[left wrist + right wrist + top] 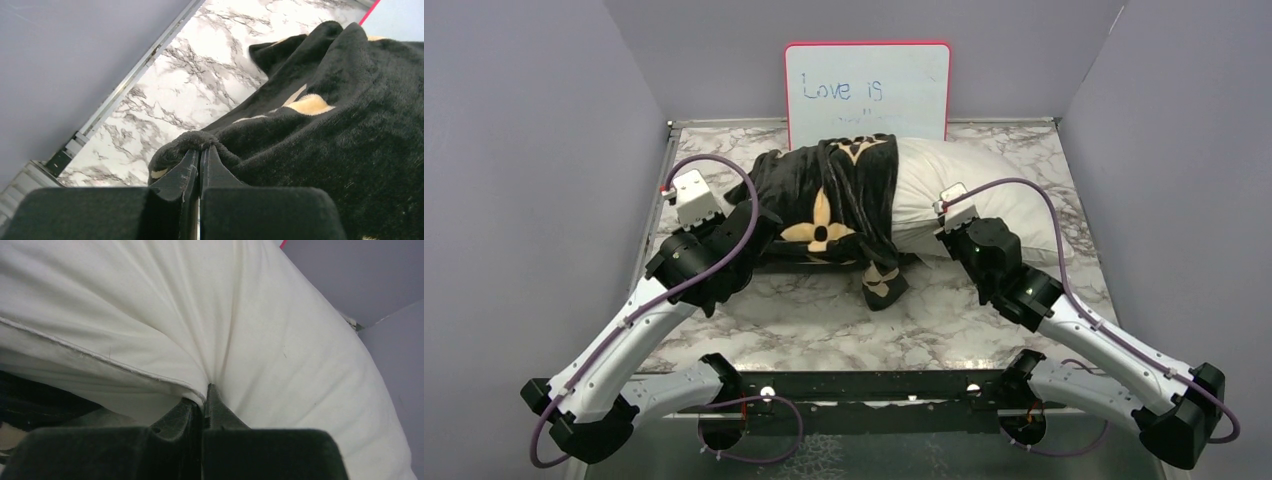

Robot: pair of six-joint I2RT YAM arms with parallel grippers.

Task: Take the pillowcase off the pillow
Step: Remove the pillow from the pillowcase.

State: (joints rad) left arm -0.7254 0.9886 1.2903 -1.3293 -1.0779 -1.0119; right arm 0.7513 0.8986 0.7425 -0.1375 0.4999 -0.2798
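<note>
Where the left arm stands: base at the near left corner, forearm rising up and inward, wrist bent toward the dark bundle.
Left tool (200, 150): fingers pressed together, clamped on a thick fold at the pillowcase's edge, high over the counter (784, 320).
Pillowcase (834, 190): bunched over the pillow's left end, black pile with tan flower prints; one loose corner trails onto the marble in front.
Pillow (924, 175): lying across the back of the counter, right half bare and white, fabric drawn into creases toward the right grip.
Right tool (205, 392): closed on the pillow's seamed near edge.
Right arm: base at the near right corner, forearm sloping up and inward, wrist at the pillow's front side.
Whiteboard (867, 95): pink-framed, upright behind the pillow.
</note>
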